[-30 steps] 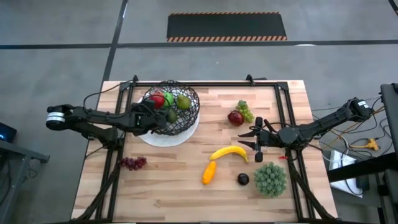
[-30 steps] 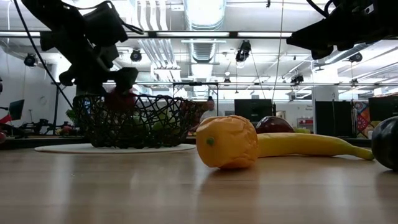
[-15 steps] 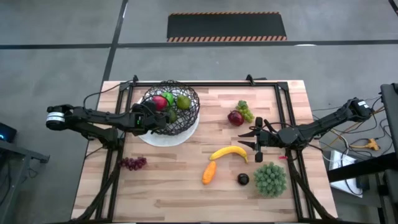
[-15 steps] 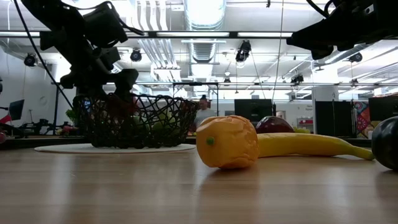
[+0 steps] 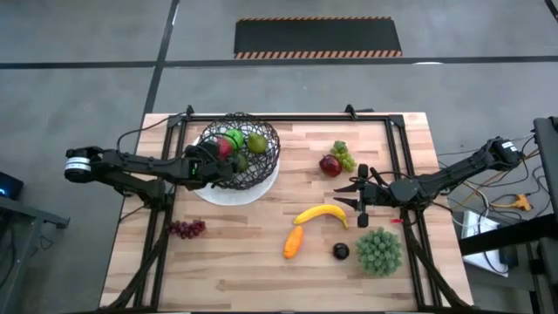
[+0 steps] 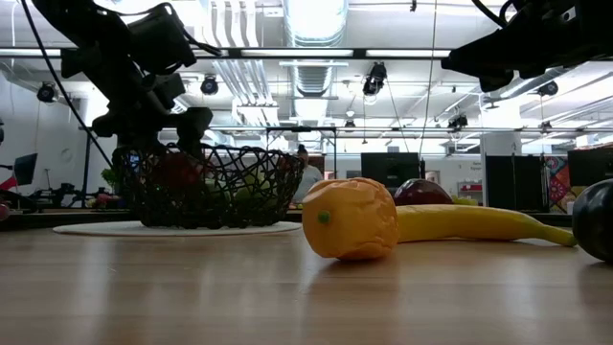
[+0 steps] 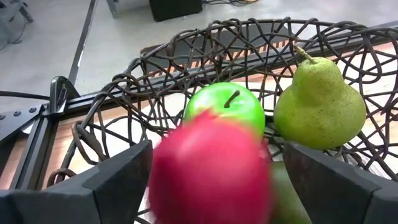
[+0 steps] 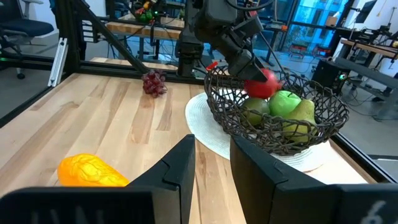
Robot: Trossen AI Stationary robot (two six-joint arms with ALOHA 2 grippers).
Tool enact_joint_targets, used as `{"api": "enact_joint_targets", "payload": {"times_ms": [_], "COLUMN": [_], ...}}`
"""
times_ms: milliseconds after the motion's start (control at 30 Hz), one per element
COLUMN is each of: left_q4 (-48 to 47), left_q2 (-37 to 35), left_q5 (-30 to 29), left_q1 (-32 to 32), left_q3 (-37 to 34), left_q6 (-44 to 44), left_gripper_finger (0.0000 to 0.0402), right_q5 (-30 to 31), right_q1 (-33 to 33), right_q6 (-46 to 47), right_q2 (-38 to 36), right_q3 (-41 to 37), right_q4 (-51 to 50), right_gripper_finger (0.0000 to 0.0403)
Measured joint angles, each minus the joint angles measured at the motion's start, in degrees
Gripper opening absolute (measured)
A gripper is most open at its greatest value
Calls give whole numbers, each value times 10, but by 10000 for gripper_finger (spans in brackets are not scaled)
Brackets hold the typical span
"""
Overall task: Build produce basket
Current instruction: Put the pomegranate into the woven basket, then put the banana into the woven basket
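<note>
Black wire forms the basket (image 5: 242, 153) at upper left of the high view, where we see the left gripper (image 5: 212, 164) at its rim, fingers spread, a red fruit (image 7: 211, 167) blurred between them. The right gripper (image 5: 363, 194), centre right, stands released above the banana (image 5: 321, 214). We read no writing.

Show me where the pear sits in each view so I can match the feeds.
High: pear at the basket's right side.
Low: hidden behind the basket mesh; cannot pick it out.
Left wrist: right of the green apple, against the far wall.
Right wrist: rightmost fruit in the basket.
Shared landmark: the green apple beside it.
</note>
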Motion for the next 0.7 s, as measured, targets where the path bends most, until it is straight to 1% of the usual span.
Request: {"api": "enact_joint_targets", "payload": {"times_ms": [367, 700], "left_q4": [-1, 0], "left_q2": [-2, -5], "left_q5": [54, 120], "left_q1": [0, -2], "left_q3": [8, 75], "left_q6": [12, 134], "left_gripper_finger": [341, 341], "right_q5": [0, 0], "right_q1": [0, 0], "right_q6": [4, 10], "right_q2": [0, 0], "right_q3": [0, 0], "right_q4": [0, 0], "right_gripper_finger": [91, 91]}}
